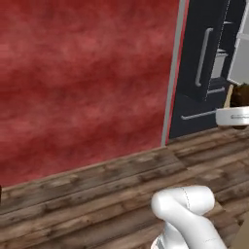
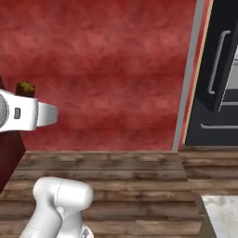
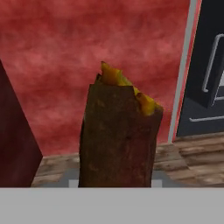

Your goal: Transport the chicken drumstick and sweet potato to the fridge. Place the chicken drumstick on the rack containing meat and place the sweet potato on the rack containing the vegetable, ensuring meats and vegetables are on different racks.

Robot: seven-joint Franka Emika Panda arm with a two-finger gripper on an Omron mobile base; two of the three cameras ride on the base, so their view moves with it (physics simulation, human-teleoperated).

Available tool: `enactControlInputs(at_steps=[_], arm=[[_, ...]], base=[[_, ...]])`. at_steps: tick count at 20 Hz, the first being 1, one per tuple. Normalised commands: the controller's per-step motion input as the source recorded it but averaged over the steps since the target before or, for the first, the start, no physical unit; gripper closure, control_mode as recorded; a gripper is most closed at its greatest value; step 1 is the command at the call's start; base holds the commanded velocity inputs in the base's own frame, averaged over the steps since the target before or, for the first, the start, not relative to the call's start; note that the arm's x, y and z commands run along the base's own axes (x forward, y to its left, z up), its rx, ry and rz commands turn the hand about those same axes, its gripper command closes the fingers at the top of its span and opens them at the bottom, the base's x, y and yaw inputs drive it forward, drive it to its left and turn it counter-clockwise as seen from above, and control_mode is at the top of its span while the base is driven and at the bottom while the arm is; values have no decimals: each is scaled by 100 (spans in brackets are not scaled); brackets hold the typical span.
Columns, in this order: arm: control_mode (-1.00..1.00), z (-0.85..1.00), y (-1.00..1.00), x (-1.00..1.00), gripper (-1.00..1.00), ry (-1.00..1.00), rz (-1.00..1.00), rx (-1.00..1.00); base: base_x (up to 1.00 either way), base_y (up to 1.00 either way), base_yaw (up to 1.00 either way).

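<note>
You've got the sweet potato clamped in the gripper, sticking straight up past the fingertips so it rides clear of the wood floor, though the jaws themselves are mostly hidden, and the fridge sits off to the right.

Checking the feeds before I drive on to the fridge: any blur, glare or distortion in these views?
Hand view: the sweet potato sits right at the lens, looming large, its texture coarse. Left base view: soft throughout, the fridge cropped at the right edge. Right base view: flat even light, no glare; the sweet potato is a tiny dark lump at left.
</note>
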Motion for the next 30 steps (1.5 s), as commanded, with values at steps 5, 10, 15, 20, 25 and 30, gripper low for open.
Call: enactControlInputs(at_steps=[5, 10, 15, 20, 25, 30], arm=[[100, 0, 0, 0, 100, 0, 0, 0], [100, 0, 0, 0, 100, 0, 0, 0], [100, 0, 0, 0, 100, 0, 0, 0], [100, 0, 0, 0, 100, 0, 0, 0], [100, 0, 0, 0, 100, 0, 0, 0], [100, 0, 0, 0, 100, 0, 0, 0]], base=[[100, -31, 28], [100, -29, 32], [100, -53, 38], [75, -92, 33], [-39, -100, 18], [-61, -94, 2]])
